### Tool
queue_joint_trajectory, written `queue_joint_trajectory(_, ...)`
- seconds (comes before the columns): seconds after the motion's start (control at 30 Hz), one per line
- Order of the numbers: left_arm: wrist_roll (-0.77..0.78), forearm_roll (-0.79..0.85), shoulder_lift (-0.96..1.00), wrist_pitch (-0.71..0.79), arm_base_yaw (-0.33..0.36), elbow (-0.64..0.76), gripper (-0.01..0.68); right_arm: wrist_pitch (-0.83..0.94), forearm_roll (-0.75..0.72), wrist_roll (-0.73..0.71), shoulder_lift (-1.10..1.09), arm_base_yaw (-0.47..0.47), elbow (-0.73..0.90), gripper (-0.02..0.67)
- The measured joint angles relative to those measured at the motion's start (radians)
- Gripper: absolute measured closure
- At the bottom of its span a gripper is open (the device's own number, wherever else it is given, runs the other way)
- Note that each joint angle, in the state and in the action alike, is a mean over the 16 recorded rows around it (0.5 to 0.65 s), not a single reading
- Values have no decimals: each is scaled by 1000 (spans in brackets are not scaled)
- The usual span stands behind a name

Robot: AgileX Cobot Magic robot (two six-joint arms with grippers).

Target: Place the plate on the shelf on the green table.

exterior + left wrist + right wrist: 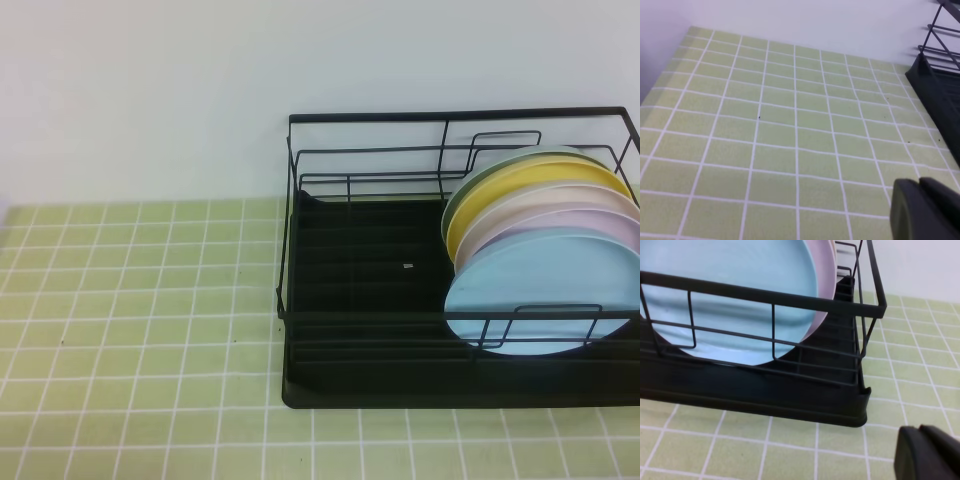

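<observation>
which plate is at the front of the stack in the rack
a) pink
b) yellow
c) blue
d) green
c: the blue plate leans nearest the rack's front rail, with the pink and yellow ones behind it.

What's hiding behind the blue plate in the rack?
Behind the blue plate in the rack lean more plates: a pinkish plate, a pale plate, a yellow plate and a greenish plate. Only their upper edges show; the rest is covered.
</observation>
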Motion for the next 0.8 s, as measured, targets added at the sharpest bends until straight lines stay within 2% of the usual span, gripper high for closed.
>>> queue_joint_trajectory(0.8, 0, 0, 0, 0, 0, 0, 673, 0, 0, 0, 0, 0, 0, 652)
